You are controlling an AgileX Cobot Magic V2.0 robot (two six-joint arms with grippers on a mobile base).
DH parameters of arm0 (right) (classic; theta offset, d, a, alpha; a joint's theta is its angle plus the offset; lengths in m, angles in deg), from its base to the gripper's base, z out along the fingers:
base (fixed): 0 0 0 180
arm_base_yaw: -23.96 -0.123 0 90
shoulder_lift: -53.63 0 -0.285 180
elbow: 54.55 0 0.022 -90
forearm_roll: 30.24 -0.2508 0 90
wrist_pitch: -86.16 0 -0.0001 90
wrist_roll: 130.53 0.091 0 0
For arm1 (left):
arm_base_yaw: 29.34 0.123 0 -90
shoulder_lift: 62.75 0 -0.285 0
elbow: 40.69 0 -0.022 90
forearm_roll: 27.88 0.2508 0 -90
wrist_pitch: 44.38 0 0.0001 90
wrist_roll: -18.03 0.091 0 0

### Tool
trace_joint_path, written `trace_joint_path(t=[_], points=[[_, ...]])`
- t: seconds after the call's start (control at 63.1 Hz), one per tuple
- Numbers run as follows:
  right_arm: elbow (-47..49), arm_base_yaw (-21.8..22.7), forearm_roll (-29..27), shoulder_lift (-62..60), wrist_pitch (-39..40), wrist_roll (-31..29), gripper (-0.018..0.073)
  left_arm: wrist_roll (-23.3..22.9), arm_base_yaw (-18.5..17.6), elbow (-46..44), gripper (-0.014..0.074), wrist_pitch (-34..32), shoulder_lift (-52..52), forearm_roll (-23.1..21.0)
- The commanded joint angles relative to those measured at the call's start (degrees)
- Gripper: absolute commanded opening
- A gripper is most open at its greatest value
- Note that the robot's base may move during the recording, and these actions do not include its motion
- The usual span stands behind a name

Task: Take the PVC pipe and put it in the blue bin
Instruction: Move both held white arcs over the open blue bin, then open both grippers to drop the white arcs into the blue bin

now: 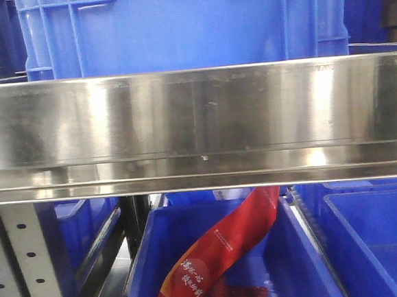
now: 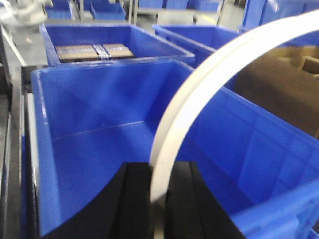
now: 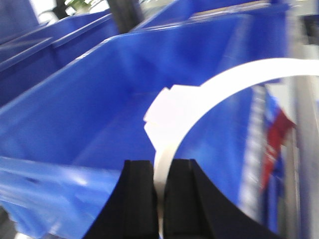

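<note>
Now, PVC pipe [image 2: 187, 99] over blue bin [image 2: 99, 99].
Your left tool [image 2: 158, 174] and right tool [image 3: 158, 174] both pinch it; lower, then release.

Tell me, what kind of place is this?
Probably a warehouse or factory storeroom: many blue bins, a metal shelf rail, and strapped cardboard packs lying in one bin.

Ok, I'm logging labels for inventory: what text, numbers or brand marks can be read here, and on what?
On the red banner: yellow Chinese characters and a small white line, too blurred to read.
On the blue bin, PVC pipe and strapped cardboard pack: no text visible.
</note>
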Motion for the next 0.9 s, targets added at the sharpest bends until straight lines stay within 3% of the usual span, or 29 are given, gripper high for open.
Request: trace_joint_path(t=[0.0,0.253,0.396,0.649,0.76,0.887], points=[[5.46,-2.44,-0.34,4.57,0.88,-2.80,-0.0167,0.03,-0.37,-6.01,-0.0111,2.28,4.30,-0.57],[20.14,-6.31,-0.34,18.85,0.88,-3.11,-0.0167,-0.09,-0.37,-19.61,-0.0111,2.13,16.37,-0.66],[25.39,-6.46,-0.34,23.99,1.40,-3.11,-0.0167,-0.09,-0.37,-20.96,-0.0111,-1.17,19.73,-0.66],[26.32,-6.46,-0.34,28.33,2.16,-3.11,-0.0154,-0.09,-0.37,-20.96,-0.0105,-1.05,23.31,-0.54],[26.32,-6.46,-0.34,29.20,2.28,-3.11,-0.0048,-0.09,-0.37,-20.96,-0.0008,-0.92,23.68,-0.54],[26.32,-6.46,-0.34,29.94,2.15,-3.11,0.0172,-0.09,-0.37,-20.96,0.0217,-0.92,23.68,-0.54]])
